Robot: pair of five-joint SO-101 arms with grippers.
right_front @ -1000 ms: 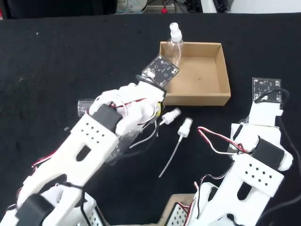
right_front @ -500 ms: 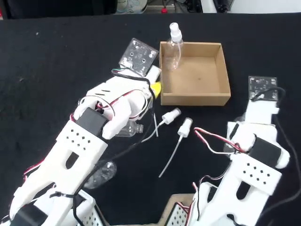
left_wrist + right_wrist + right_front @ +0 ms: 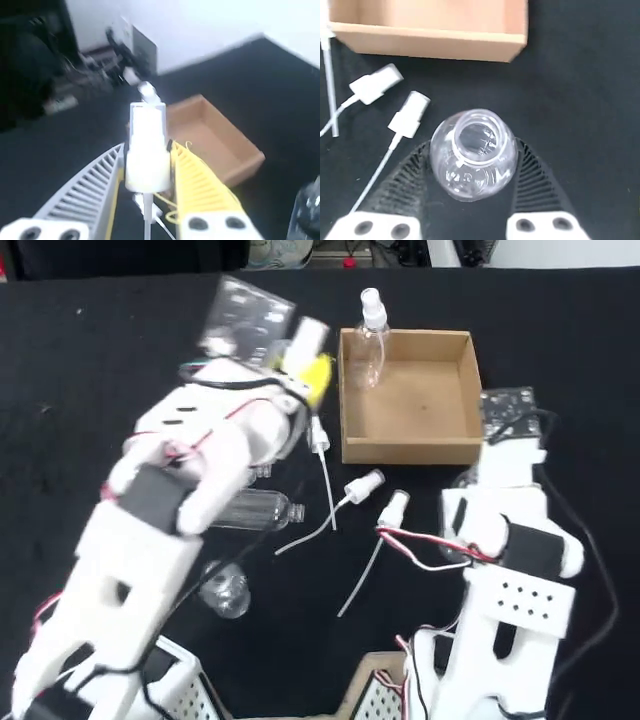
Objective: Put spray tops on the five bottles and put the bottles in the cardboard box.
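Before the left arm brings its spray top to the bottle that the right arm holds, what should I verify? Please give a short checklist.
1. Left gripper shut on the spray top: ok.
2. Right gripper shut on the bottle: ok.
3. Bottle mouth open, nothing in it: ok.
4. Tube of the spray top lined up over the bottle mouth: not ok; in the high view the two arms are apart.
5. Bottle upright: cannot tell.
6. Room in the cardboard box: ok; one capped bottle in a corner.
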